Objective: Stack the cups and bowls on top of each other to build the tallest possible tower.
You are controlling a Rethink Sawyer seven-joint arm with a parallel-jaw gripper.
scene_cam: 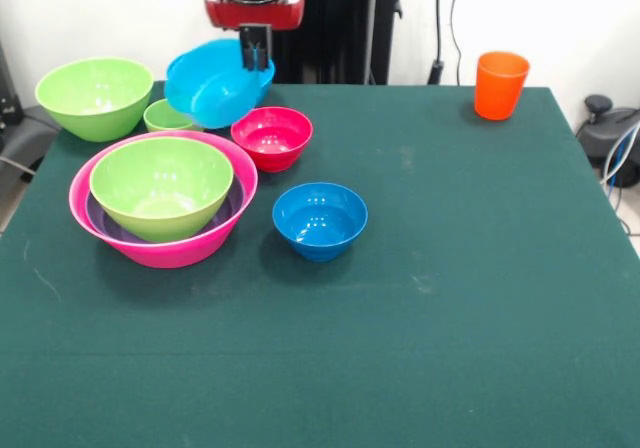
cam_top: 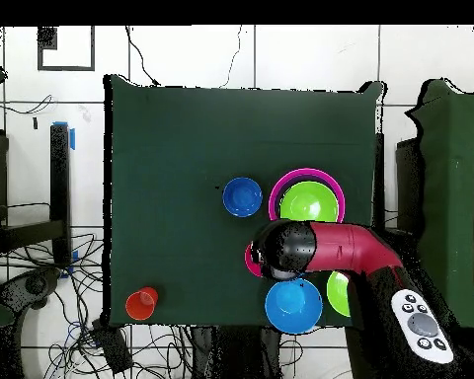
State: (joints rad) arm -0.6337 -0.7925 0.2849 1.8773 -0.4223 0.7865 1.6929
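Gripper (scene_cam: 255, 56) is clamped on the rim of the large blue bowl (scene_cam: 215, 83), which hangs tilted and clear of the table, its opening turned toward the front camera. Jaws are closed onto the rim at the bowl's far edge.

Directly beneath and around the lifted bowl: the lime cup (scene_cam: 168, 117) stands just beside it, partly hidden behind its lower edge; the red bowl (scene_cam: 271, 137) sits upright on the table close under its other side. From overhead the arm (cam_top: 330, 247) covers most of the red bowl, and the blue bowl shows at the table's robot-side edge.

The pink bowl (scene_cam: 205, 245) rests on the table near the red bowl. Inside it lies the purple bowl (scene_cam: 100, 215), seen only as a thin band, and nested in that a lime bowl (scene_cam: 160, 186), all upright.

A second lime bowl (scene_cam: 95, 96) stands alone at the far corner of the table, near the lime cup but not touching it.

The small blue bowl (scene_cam: 320, 219) stands upright by itself, near the pink bowl and red bowl, apart from both.

The orange cup (scene_cam: 500, 85) stands upright at the opposite far corner, well apart from everything else.

The green table (scene_cam: 450, 318) is otherwise bare toward the front camera
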